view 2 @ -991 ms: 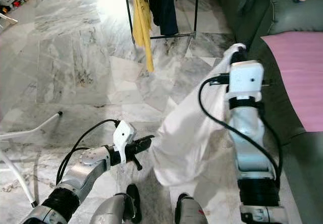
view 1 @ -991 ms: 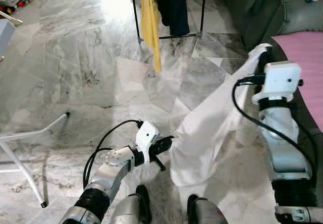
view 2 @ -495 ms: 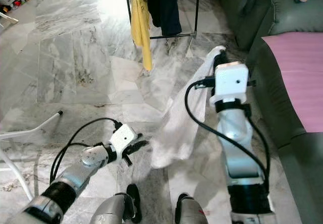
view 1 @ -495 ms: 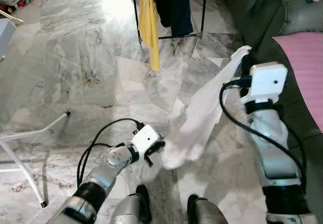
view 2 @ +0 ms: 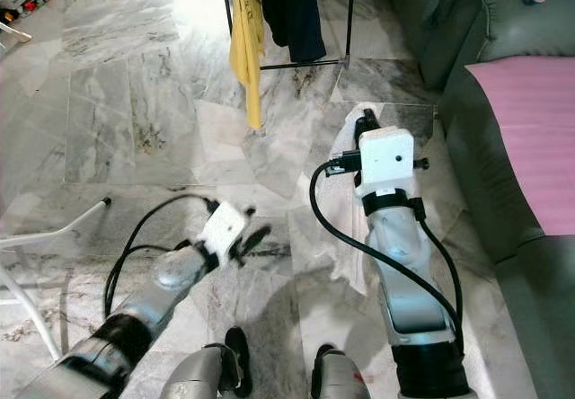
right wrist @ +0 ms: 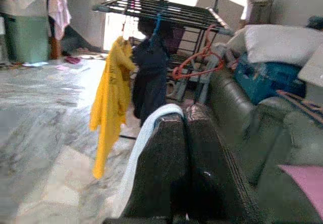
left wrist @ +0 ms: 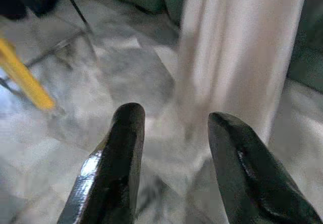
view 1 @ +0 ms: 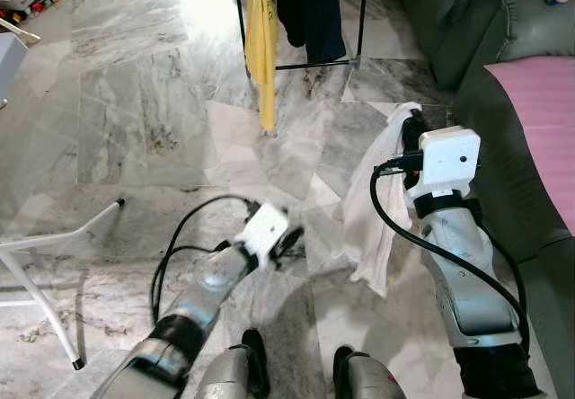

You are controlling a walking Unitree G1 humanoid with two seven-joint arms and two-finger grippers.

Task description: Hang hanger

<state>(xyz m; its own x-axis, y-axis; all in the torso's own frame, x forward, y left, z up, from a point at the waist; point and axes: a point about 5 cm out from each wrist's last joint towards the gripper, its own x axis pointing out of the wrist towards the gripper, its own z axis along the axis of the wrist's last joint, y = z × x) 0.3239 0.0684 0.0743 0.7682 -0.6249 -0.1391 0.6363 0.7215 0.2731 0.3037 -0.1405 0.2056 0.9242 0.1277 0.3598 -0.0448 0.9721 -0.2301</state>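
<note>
- A white garment (view 1: 373,210) hung limp from the right tool (view 1: 412,132), its top edge pinched between the closed fingers and its lower end dangling just above the marble floor (view 1: 144,102).
- The cloth looked thin, creased and bunched into a narrow drape.
- A drying rack (right wrist: 161,13) stood farther off beside the sofa, carrying a yellow shirt (view 1: 262,31) and a dark garment (view 1: 310,8).

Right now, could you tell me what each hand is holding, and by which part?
The right hand is shut on the white cloth, pinching its top edge. The left hand is open and holds nothing.
</note>
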